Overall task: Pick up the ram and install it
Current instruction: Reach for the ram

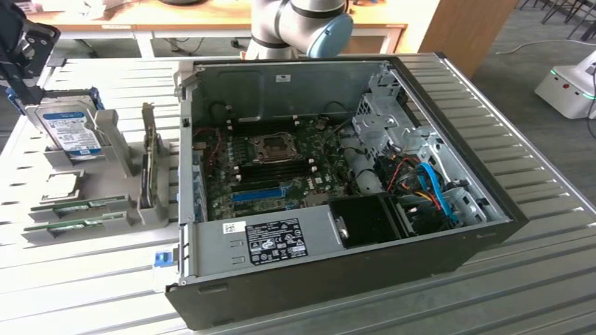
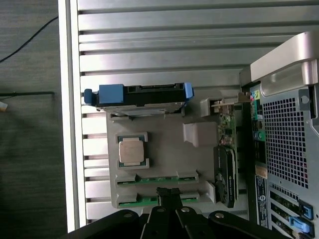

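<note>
Two look-alike green sticks lie in slots of a grey holder (image 1: 121, 150) at the exterior view's left. One stick (image 1: 79, 206) (image 2: 157, 179) sits beside a square processor chip (image 2: 132, 152). The other (image 1: 75, 225) (image 2: 142, 201) lies at the holder's outer end. Both of them are ram. My gripper (image 1: 21, 63) (image 2: 168, 192) hangs high above the holder, shut and holding nothing. In the wrist view its tips overlap the outer stick. The open computer case (image 1: 437, 241) shows its motherboard (image 1: 279, 167).
A silver hard drive (image 1: 72, 131) (image 2: 142, 95) with a blue-white label stands upright in the holder. A card (image 1: 149, 164) (image 2: 225, 169) stands on edge in the holder, at its side nearest the case. The slatted metal table (image 1: 549, 279) drops off just beyond the holder (image 2: 70, 124).
</note>
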Available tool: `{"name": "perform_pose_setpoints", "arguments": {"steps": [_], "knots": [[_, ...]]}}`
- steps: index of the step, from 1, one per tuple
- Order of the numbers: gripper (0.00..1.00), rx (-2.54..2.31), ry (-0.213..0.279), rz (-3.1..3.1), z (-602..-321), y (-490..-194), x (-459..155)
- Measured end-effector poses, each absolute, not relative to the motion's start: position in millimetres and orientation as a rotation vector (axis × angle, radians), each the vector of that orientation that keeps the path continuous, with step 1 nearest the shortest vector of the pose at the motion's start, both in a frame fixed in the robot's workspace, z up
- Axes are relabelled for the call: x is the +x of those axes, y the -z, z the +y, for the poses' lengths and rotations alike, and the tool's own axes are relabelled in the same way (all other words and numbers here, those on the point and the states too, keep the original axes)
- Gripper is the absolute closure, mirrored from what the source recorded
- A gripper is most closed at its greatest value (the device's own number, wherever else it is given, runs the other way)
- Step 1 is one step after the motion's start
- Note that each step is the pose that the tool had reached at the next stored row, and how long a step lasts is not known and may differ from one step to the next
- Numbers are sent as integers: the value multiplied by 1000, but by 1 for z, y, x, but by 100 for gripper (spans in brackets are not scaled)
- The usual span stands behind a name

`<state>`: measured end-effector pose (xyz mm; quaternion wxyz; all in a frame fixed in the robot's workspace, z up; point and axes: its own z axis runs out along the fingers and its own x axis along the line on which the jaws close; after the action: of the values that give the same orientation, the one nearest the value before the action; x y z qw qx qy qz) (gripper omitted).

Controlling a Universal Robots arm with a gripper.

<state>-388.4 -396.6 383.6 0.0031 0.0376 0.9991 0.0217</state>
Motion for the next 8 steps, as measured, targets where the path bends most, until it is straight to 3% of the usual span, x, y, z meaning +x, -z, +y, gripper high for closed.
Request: {"name": "perform_pose_setpoints", "arguments": {"steps": [8], "knots": [[90,118,-68,3132,-397,-384,-388]]}}
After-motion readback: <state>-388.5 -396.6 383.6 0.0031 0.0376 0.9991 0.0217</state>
